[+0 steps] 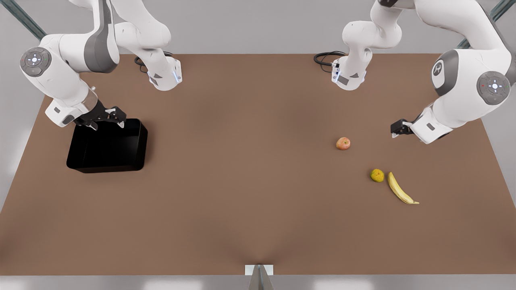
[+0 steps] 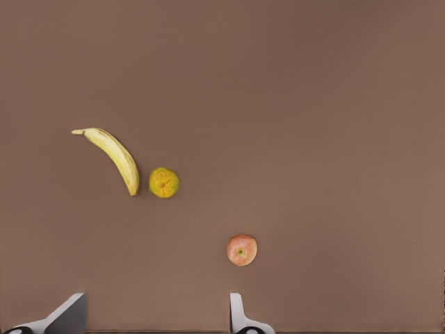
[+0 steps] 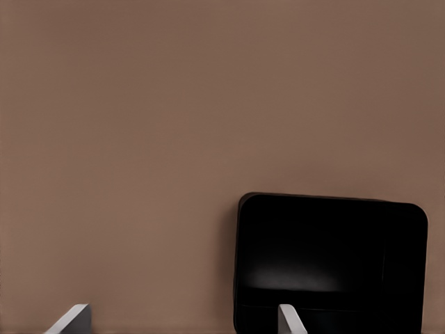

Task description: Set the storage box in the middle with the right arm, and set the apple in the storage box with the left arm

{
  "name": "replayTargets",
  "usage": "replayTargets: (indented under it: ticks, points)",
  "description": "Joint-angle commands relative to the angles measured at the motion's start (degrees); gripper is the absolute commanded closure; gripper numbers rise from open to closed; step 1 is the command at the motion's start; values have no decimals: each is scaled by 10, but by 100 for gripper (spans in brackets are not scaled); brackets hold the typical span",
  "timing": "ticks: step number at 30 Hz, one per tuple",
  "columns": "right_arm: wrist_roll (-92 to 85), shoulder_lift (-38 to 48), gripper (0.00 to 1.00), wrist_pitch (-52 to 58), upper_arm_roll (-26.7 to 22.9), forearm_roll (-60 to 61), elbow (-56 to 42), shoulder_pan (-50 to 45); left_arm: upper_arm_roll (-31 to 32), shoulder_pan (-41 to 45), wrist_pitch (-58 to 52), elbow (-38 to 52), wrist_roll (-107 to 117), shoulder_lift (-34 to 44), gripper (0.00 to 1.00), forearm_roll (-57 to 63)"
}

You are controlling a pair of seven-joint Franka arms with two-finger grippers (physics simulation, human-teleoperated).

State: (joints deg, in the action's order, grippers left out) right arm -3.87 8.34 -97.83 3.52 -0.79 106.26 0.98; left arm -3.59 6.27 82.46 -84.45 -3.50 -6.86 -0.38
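The box [image 1: 108,147] is sitting on the brown counter [image 1: 242,193] at the front view's left, well away from the middle, with nothing lying inside it. The right gripper [image 1: 107,121] is hovering over the box's far rim near its far-left corner, its fingers [image 3: 290,319] standing apart and gripping nothing; in the right wrist view one finger is showing over the box's dark interior. The apple [image 1: 343,143] is resting on the counter toward the front view's right, well apart from the box. The left gripper [image 1: 398,129] is hanging beside the apple on the front view's right, not touching it, its fingers [image 2: 240,316] spread wide and holding nothing. Nearer the camera, a citrus [image 1: 377,175] is lying just beside a banana [image 1: 400,189].
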Motion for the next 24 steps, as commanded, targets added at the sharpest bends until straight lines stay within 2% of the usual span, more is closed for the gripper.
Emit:
replayTargets:
  ticks: [1, 2, 3, 7, 14, 15, 16, 18, 19, 21, 24]
  points:
    - [0, 0, 0, 1, 0, 0, 0, 0, -2, -1, -10, -2, 9, 0, 0, -20]
    - [0, 0, 0, 2, 0, 0, 0, 0, -39, -1, -33, -25, 74, 1, 0, -108]
    - [0, 0, 0, 3, 0, 0, 0, 1, -47, -1, -33, -48, 134, 3, 0, -139]
    - [-134, -27, 0, -18, -48, 0, -4, 51, -41, -1, -28, -78, 179, 4, 0, -163]
    - [-328, -84, 0, -18, -49, -8, 4, 185, -56, -1, 95, -292, 457, 8, 0, -400]
    - [-352, -85, 0, -18, -49, -21, 18, 199, -56, -1, 133, -303, 465, 8, 0, -443]
    - [-375, -99, 0, -24, -49, -25, 25, 220, -69, -1, 140, -274, 474, -13, 0, -491]
    - [-374, -142, 0, -53, -49, -32, 23, 220, -68, -1, 141, -271, 547, -20, 0, -494]
    - [-373, -165, 0, -73, -49, -36, 21, 228, -68, -1, 145, -302, 553, -11, 0, -514]
    - [-367, -188, 0, -90, -55, -43, 20, 235, -63, 1, 214, -425, 554, 62, 0, -545]
    - [-364, -220, 0, -119, -55, -42, 19, 254, -60, 15, 286, -491, 552, 79, 0, -581]
